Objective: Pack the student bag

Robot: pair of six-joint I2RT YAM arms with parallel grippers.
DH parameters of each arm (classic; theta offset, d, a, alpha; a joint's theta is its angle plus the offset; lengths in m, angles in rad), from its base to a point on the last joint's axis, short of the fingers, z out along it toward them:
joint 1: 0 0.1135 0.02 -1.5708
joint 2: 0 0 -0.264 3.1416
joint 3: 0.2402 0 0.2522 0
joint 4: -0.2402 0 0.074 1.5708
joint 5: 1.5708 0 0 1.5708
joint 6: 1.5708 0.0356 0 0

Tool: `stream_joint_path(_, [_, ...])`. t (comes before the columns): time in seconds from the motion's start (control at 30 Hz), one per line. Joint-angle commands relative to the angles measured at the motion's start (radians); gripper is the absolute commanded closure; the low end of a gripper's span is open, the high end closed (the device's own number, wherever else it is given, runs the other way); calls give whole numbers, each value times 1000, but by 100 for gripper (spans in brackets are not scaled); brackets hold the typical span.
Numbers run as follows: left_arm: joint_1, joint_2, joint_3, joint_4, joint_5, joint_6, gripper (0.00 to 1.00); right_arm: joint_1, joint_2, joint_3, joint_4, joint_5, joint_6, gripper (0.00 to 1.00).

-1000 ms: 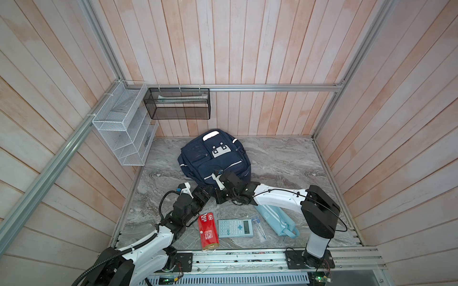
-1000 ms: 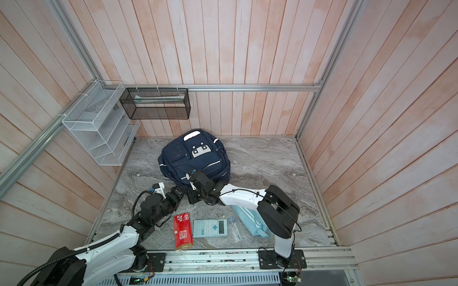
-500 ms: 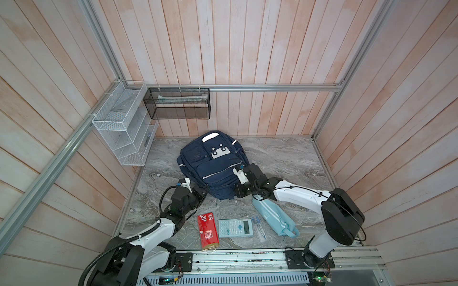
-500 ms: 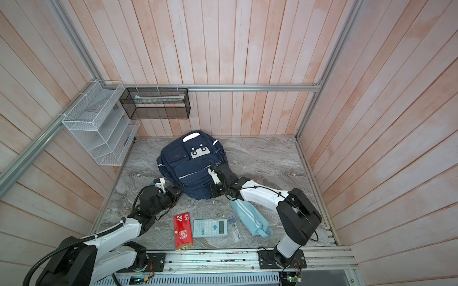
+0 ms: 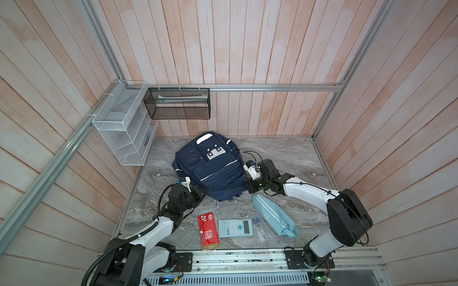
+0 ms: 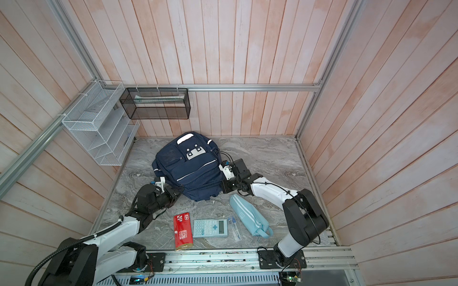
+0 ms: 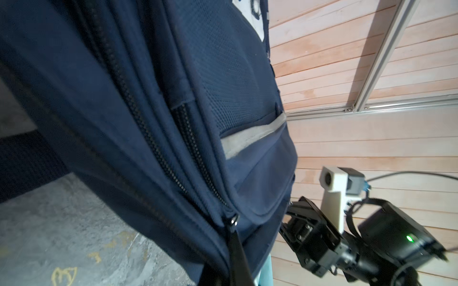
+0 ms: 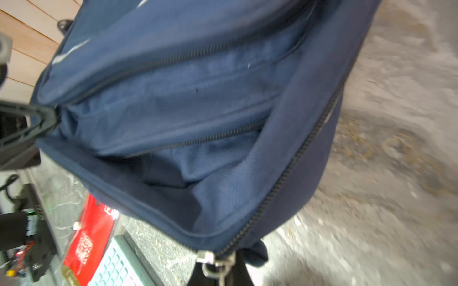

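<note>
The navy student bag (image 5: 210, 168) (image 6: 190, 170) lies flat at the middle back of the marble table, its front pockets facing up. My left gripper (image 5: 202, 192) (image 6: 178, 192) is at its near left corner, shut on a black zipper pull strap (image 7: 235, 247). At the near right corner my right gripper (image 5: 249, 187) (image 6: 224, 185) is shut on a metal zipper pull (image 8: 215, 262). Between them a compartment (image 8: 168, 170) gapes open along the bag's near edge. Neither wrist view shows the fingertips clearly.
Near the front edge lie a red packet (image 5: 209, 230), a pale calculator (image 5: 235, 228), a clear pen pack (image 5: 258, 226) and a light-blue striped pouch (image 5: 273, 218). A white wire rack (image 5: 124, 128) and a black mesh basket (image 5: 178, 104) hang on the back left walls.
My right gripper slid from the bag's near left part to its near right corner along the zipper. My left gripper went from open to shut at the near left corner.
</note>
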Motion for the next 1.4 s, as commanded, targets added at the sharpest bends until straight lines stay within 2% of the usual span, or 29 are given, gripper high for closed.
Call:
stream_joint_path(0.0, [61,112,140,86,-117,107,100,100,-110,-51,-78,230,61,100])
stream_joint_path(0.03, [67,145,171,86,-106,116,97,143,-112,-54,-68,244,88,100])
stream_joint_path(0.07, [74,170,198,78,-106,121,89,179,-104,-49,-48,234,122,100])
stream_joint_path(0.1, [83,179,205,71,-110,120,80,198,-93,-46,-16,204,152,100])
stream_joint_path(0.17, [87,136,162,68,-157,91,54,232,-51,-35,80,135,210,100])
stream_joint_path(0.2, [86,95,130,67,-171,69,49,248,-30,-25,120,133,242,100])
stream_joint_path(0.3, [38,-36,0,49,-208,-17,47,305,63,68,180,133,275,100])
stream_joint_path(0.43, [-124,-179,-88,-14,-317,-86,41,349,189,216,161,109,244,100])
stream_joint_path(0.47, [-161,-183,-90,-11,-333,-96,34,355,208,238,160,92,239,100])
stream_joint_path(0.53, [-188,-148,-70,-1,-345,-83,28,372,226,260,165,73,227,100])
stream_joint_path(0.73, [-177,67,86,57,-365,35,28,408,207,238,144,71,198,100])
stream_joint_path(0.83, [-176,186,172,56,-341,79,29,408,196,203,159,60,193,100])
stream_joint_path(0.87, [-175,234,196,63,-312,85,35,408,203,206,157,33,180,100])
stream_joint_path(0.9, [-176,271,215,78,-282,86,48,407,213,212,156,16,170,100])
stream_joint_path(0.97, [-174,336,222,126,-205,64,87,404,229,231,138,29,159,100])
stream_joint_path(1.0, [-174,343,211,143,-197,59,100,394,234,239,117,47,160,100])
stream_joint_path(1.1, [-144,300,167,142,-175,50,100,324,226,203,72,42,177,100])
stream_joint_path(1.27, [2,184,119,115,-45,36,100,204,152,49,36,73,155,100])
stream_joint_path(1.37, [25,125,153,8,-71,94,100,153,98,-18,23,78,148,100])
